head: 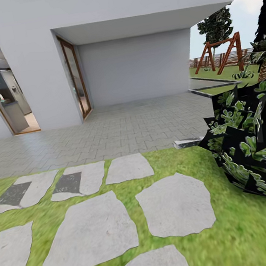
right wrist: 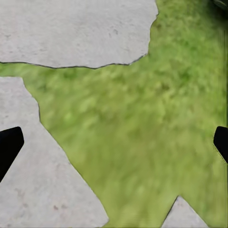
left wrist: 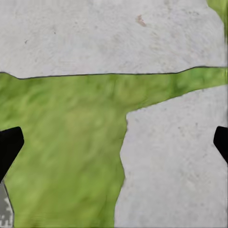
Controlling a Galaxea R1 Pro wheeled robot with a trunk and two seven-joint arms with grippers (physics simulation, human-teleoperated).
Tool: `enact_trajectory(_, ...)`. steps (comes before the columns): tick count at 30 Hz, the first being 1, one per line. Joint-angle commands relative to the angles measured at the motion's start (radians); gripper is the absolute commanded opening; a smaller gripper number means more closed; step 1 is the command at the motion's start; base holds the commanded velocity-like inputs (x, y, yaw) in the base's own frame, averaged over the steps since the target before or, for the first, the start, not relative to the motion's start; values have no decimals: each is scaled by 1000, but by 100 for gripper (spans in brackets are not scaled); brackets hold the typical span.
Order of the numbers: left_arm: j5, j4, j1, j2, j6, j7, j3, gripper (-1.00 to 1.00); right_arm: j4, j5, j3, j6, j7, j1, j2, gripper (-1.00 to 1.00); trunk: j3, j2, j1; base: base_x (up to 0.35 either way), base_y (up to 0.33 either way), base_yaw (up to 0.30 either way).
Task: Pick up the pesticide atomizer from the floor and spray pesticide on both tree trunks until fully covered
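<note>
Facing a white house (head: 133, 29) across grey stepping stones (head: 89, 235) and grass (head: 254, 234), beside a dark bush (head: 256, 147); spreading wide, holding nothing: left end effector (left wrist: 114, 145), right end effector (right wrist: 114, 145); hovering over the floor.

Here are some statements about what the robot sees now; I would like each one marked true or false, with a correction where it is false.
1. The ground near the robot is grass with grey stepping stones. True.
2. A dark leafy bush stands at the right of the head view. True.
3. The left gripper is shut on a spray bottle. False: its dark fingers stand wide apart with nothing between them, over grass and stone.
4. A wooden swing frame stands on the lawn far to the right. True.
5. The house wall is red brick. False: it is plain white.
6. The right gripper holds a stone. False: it is open and empty.
</note>
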State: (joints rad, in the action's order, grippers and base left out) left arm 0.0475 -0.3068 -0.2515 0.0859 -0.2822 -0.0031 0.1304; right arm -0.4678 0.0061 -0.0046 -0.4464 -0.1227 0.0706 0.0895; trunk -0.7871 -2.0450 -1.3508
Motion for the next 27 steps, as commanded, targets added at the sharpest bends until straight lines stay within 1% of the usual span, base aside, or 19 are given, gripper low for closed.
enact_trajectory(1,0,0,0,0,0,0,0,100,0,0,0,0,0,0,0,100,0,0,0,339,54,-265)
enact_trajectory(7,1,0,0,0,0,0,0,100,0,0,0,0,0,0,1,100,0,0,0,320,146,-265)
enact_trajectory(27,0,-1,0,0,0,0,0,100,0,-1,0,0,0,0,0,100,0,0,0,294,212,-265)
